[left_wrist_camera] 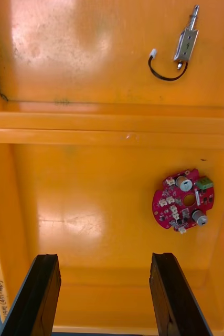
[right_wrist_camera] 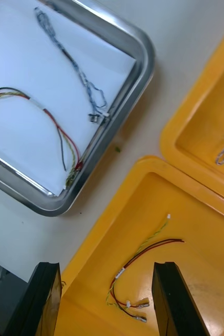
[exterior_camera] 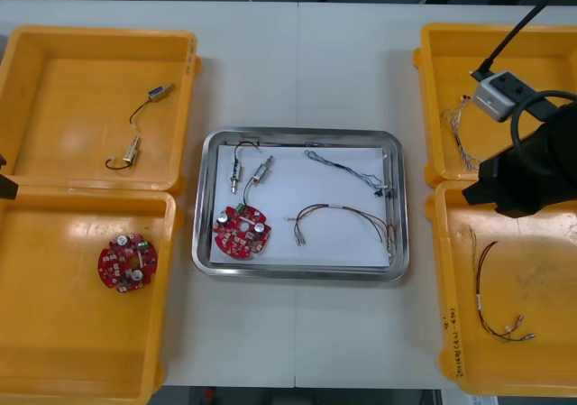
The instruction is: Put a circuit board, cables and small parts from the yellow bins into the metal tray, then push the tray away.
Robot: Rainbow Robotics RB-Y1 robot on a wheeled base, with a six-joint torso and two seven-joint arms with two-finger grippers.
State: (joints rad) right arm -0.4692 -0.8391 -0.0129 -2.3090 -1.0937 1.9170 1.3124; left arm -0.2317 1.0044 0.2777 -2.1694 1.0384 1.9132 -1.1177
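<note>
The right gripper (right_wrist_camera: 106, 266) hangs spread and empty over a yellow bin (right_wrist_camera: 201, 299) with a red and yellow cable (right_wrist_camera: 143, 251). The left gripper (left_wrist_camera: 104, 258), also spread, hangs above a circuit board (left_wrist_camera: 183, 200) in a left bin (left_wrist_camera: 91, 199).

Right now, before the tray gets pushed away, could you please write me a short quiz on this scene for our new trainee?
1. True or false: the metal tray already holds a red circuit board.
2. The right gripper, open, hangs above a yellow bin that holds: A) a red and yellow cable; B) a circuit board; C) small metal parts.
3. Fill in: the left far bin holds ___ small metal parts.
Key: 1 true; 2 A; 3 two.
</note>
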